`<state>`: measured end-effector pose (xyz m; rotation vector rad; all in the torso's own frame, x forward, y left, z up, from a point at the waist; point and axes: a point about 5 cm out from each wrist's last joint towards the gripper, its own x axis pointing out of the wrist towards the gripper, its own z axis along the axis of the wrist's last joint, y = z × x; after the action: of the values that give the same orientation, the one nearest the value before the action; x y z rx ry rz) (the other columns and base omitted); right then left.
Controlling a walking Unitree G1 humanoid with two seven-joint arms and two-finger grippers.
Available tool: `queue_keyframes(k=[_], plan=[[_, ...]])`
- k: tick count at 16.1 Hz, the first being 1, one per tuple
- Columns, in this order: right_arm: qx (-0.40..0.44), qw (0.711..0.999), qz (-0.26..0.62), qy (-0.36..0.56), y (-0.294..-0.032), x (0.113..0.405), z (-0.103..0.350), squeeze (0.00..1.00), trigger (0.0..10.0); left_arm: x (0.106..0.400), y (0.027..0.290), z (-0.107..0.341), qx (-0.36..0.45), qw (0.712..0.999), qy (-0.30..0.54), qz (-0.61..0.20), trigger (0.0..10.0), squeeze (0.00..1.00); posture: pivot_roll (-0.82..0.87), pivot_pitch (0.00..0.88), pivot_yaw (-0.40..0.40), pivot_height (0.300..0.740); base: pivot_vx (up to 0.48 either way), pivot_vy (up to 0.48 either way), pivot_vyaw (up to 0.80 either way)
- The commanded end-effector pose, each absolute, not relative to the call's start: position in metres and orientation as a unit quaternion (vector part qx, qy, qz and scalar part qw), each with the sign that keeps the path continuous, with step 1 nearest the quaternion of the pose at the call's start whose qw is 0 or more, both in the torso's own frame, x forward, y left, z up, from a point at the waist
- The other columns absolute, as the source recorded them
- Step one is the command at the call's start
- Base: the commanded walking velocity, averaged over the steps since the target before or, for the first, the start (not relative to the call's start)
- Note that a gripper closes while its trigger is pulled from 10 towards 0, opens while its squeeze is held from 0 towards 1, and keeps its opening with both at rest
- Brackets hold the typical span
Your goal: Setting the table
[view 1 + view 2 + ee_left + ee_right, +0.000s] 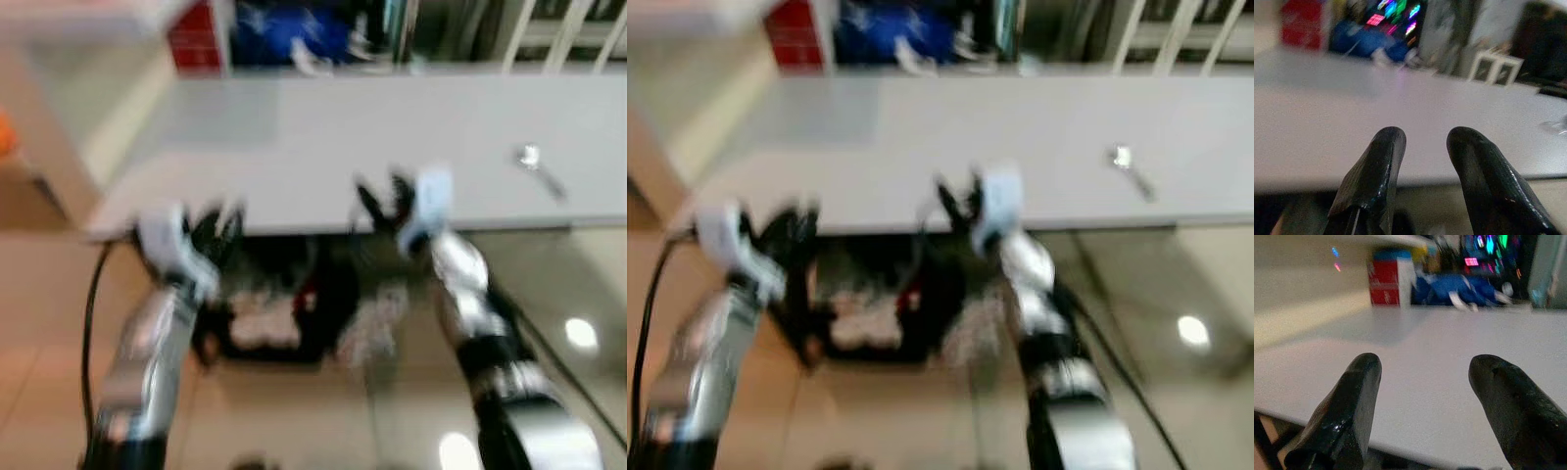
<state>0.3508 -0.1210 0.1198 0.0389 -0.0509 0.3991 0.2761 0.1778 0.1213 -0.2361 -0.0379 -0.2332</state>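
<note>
Both empty claws, left claw (1422,161) and right claw (1425,396), parted before white table (392,137); head-view spoon (537,166).

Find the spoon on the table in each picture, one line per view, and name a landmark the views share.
Left eye view: the spoon lies on the white table, far right, blurred.
Right eye view: same spoon, right of centre on the table.
Left wrist view: a faint glint at the right edge may be it; too blurred to tell.
Right wrist view: I cannot make it out.
Shared landmark: the red box at the table's far left corner.
</note>
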Motion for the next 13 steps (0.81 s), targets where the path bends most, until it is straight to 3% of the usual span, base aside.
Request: queue_keyframes(k=[1, 4, 13], plan=[[0.028, 0.975, 0.219, 0.002, -0.108, 0.346, 0.107, 0.00, 10.0, 0.275, 0.170, 0.114, -0.124, 0.985, -0.003, -0.118, 10.0, 0.00, -0.07, 0.022, 0.009, 0.740, 0.000, 0.480, 0.00], [0.031, 0.971, 0.238, 0.011, -0.096, 0.338, 0.098, 0.00, 10.0, 0.270, 0.159, 0.108, -0.141, 0.981, 0.012, -0.130, 10.0, 0.00, -0.07, 0.026, 0.015, 0.740, 0.000, 0.480, 0.00], [0.020, 0.975, 0.219, 0.030, -0.106, 0.337, 0.087, 0.00, 10.0, 0.277, 0.156, 0.102, -0.151, 0.980, 0.019, -0.127, 10.0, 0.00, -0.05, 0.015, 0.006, 0.740, 0.000, 0.480, 0.00]])
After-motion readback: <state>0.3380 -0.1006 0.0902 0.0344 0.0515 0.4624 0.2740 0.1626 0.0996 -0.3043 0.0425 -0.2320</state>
